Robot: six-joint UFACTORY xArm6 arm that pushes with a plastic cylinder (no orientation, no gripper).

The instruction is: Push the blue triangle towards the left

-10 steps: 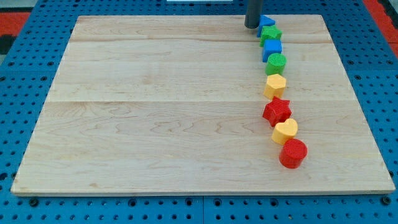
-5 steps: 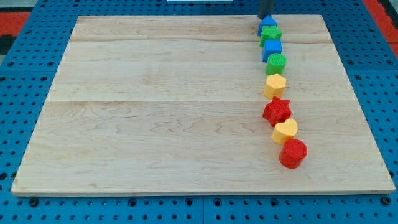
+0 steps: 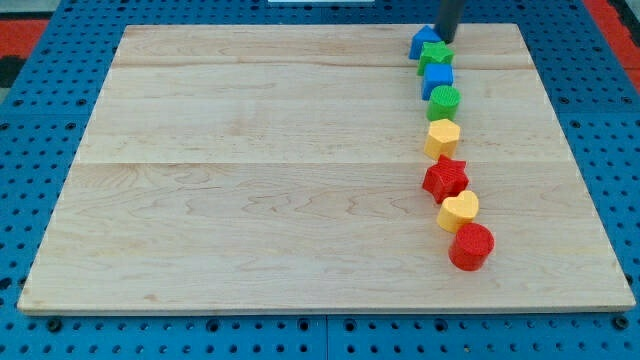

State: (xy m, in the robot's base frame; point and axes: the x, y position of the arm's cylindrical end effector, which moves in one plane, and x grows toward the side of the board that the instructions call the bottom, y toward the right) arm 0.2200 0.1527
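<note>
The blue triangle (image 3: pixel 422 41) lies near the top edge of the wooden board (image 3: pixel 250 170), at the head of a column of blocks. My tip (image 3: pixel 446 39) is at the triangle's right side, touching or nearly touching it, just above the green star (image 3: pixel 435 53). The rod comes down from the view's top edge.
Below the green star the column runs down the view's right: a blue cube (image 3: pixel 437 78), a green cylinder (image 3: pixel 443 101), a yellow hexagon (image 3: pixel 442 136), a red star (image 3: pixel 445 178), a yellow heart (image 3: pixel 458 211) and a red cylinder (image 3: pixel 471 246).
My tip moved from the triangle's left, past its top, to its right side. The blue triangle has shifted slightly to the left.
</note>
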